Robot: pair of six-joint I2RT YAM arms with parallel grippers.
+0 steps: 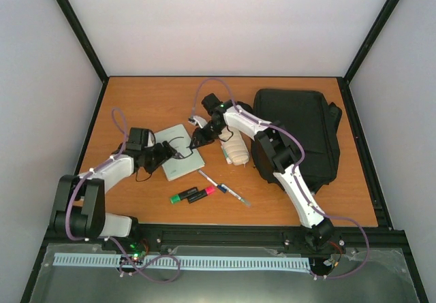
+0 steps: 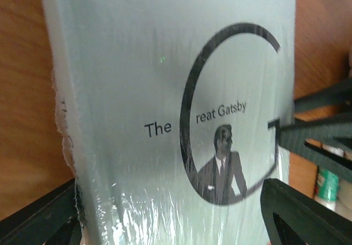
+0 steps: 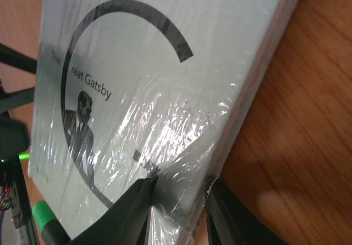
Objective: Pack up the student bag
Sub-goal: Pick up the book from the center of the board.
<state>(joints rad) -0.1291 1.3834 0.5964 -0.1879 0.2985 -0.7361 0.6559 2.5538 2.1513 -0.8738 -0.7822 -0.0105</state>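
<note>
The student bag [image 1: 306, 133] is a large black backpack lying flat at the right of the table. A pale green book [image 1: 182, 160], "The Great Gatsby" in shiny wrap, lies left of it. My left gripper [image 1: 162, 154] is at the book's left end, open, its fingers [image 2: 38, 217] straddling the book [image 2: 137, 91] across its width. My right gripper [image 1: 199, 139] is at about the middle of the book's right edge, shut on it. One of its fingers [image 3: 132, 206] presses the cover [image 3: 165, 63] and the other sits against the page edge.
A cream ribbed pencil case [image 1: 235, 150] lies between book and bag, under the right arm. In front of the book lie a green marker [image 1: 182, 195], a pink marker [image 1: 202, 193] and two pens [image 1: 228, 188]. Black frame rails border the table.
</note>
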